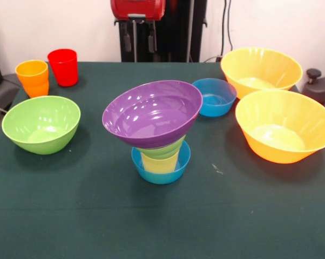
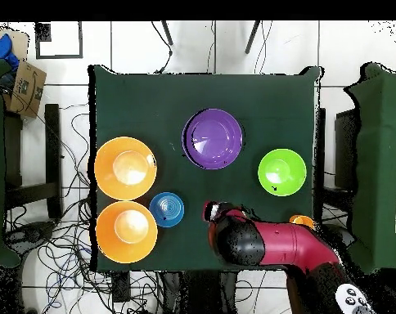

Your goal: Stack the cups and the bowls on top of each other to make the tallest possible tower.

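The tower stands mid-table: a small blue bowl (image 1: 161, 174) holds a pale yellow cup (image 1: 160, 163), then a small green bowl (image 1: 165, 149), with the wide purple bowl (image 1: 151, 113) (image 2: 213, 138) tilted on top. An orange cup (image 1: 33, 77) (image 2: 302, 221) and a red cup (image 1: 63, 66) stand at the far left, with a large green bowl (image 1: 41, 124) (image 2: 282, 172) in front of them. Two very large orange bowls (image 1: 261, 70) (image 1: 285, 127) and a second small blue bowl (image 1: 215, 97) (image 2: 166, 209) sit on the right. My gripper (image 1: 143, 46) (image 2: 213, 213) hangs open and empty above the table, well behind the tower.
The dark green table (image 1: 97, 216) has bare cloth in front of the tower. A black knobbed object (image 1: 313, 74) sits past the right edge. In the overhead view, cables and a cardboard box (image 2: 25, 86) lie on the floor around the table.
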You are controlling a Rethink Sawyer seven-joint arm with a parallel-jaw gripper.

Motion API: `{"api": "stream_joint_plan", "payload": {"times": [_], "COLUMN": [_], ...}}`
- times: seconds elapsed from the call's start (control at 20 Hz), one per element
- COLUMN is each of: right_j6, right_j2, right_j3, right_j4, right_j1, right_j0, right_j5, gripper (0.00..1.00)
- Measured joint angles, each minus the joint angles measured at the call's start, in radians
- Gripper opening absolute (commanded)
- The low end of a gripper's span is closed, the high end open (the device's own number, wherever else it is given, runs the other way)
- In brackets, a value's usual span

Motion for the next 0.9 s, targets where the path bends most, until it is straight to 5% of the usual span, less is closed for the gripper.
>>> {"api": "stream_joint_plan", "payload": {"times": [0.9], "right_j6": [0.000], "right_j2": [0.116], "right_j3": [-0.016], "right_j4": [-0.002], "right_j1": [0.007], "right_j0": [-0.066], "right_j5": [0.085], "gripper": [1.00]}}
